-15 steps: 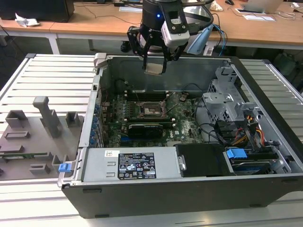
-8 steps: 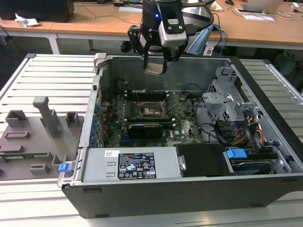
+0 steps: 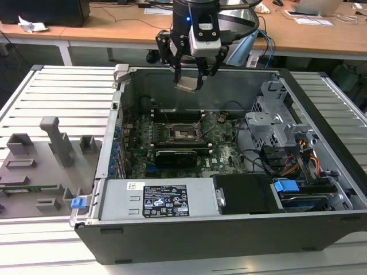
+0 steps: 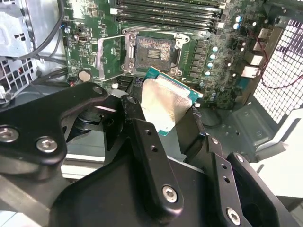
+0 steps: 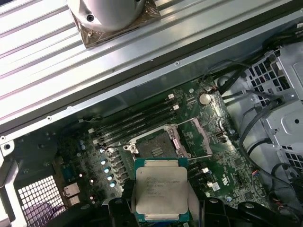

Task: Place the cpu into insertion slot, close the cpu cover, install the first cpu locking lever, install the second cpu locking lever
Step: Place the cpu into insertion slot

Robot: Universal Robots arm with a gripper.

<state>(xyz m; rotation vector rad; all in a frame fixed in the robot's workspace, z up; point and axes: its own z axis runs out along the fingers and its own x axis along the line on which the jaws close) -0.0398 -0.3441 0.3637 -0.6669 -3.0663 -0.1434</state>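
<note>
A: Is the slot [image 3: 182, 133] reachable?
B: Bare from above; the cover [image 5: 195, 137] is swung open just beside it. The pincer [image 3: 189, 80] with the cpu [image 5: 161, 194] hangs clear over the case [image 3: 241, 89].
A: Around it?
B: Memory slots [image 5: 137, 120] on one side, card [image 3: 175, 156] on the other; cage [image 3: 275, 123] and cables [image 5: 246, 123] crowd the exterior view's right.

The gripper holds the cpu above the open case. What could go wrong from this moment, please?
1. The cpu looks tilted in the gripper, which holds it by its edges; it might slip onto the board.
2. If it meets the insertion slot skewed, the contacts could bend.
3. The cpu cover is open beside the slot; the gripper might catch it.
</note>
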